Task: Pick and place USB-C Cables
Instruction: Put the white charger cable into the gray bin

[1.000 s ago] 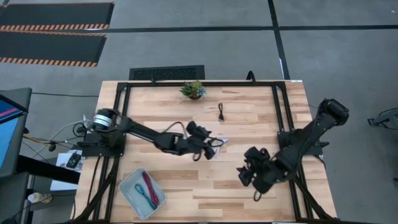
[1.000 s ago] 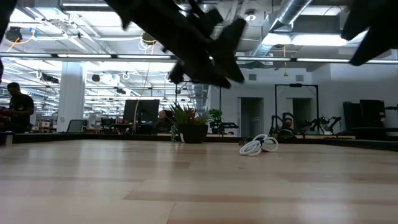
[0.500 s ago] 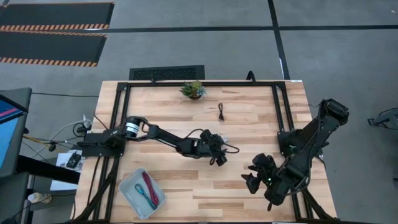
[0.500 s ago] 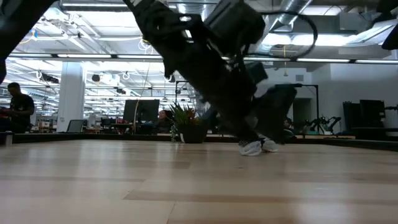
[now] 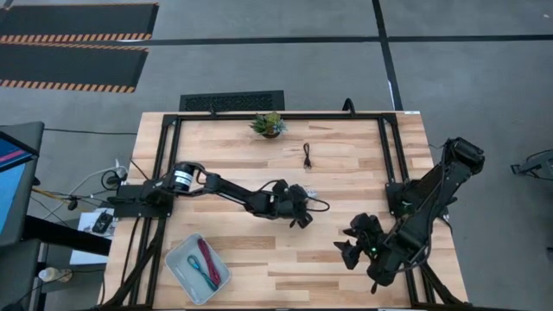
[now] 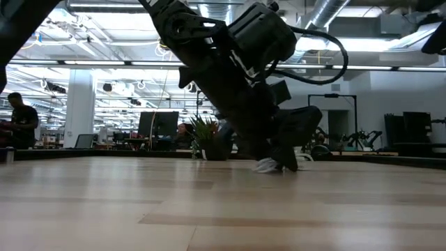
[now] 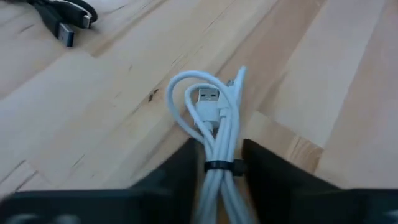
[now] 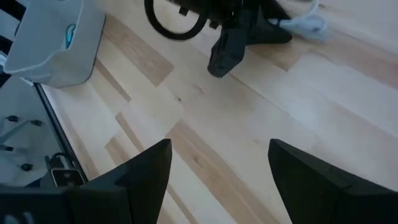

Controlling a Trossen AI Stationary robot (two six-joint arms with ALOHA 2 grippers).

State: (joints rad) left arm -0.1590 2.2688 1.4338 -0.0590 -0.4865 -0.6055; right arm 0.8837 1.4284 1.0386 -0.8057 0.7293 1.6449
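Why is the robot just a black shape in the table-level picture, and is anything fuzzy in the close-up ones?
Low view: the left arm stands against bright ceiling lights, so it reads as a silhouette. Left wrist view: the white cable is sharp, while the near fingers at the picture's edge are soft and out of focus. Right wrist view: the fingers are likewise blurred, and the grey bin looks washed out.

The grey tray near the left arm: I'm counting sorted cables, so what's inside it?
In the grey tray lie a dark red cable and a teal cable, side by side. Whether anything lies beneath them cannot be seen.
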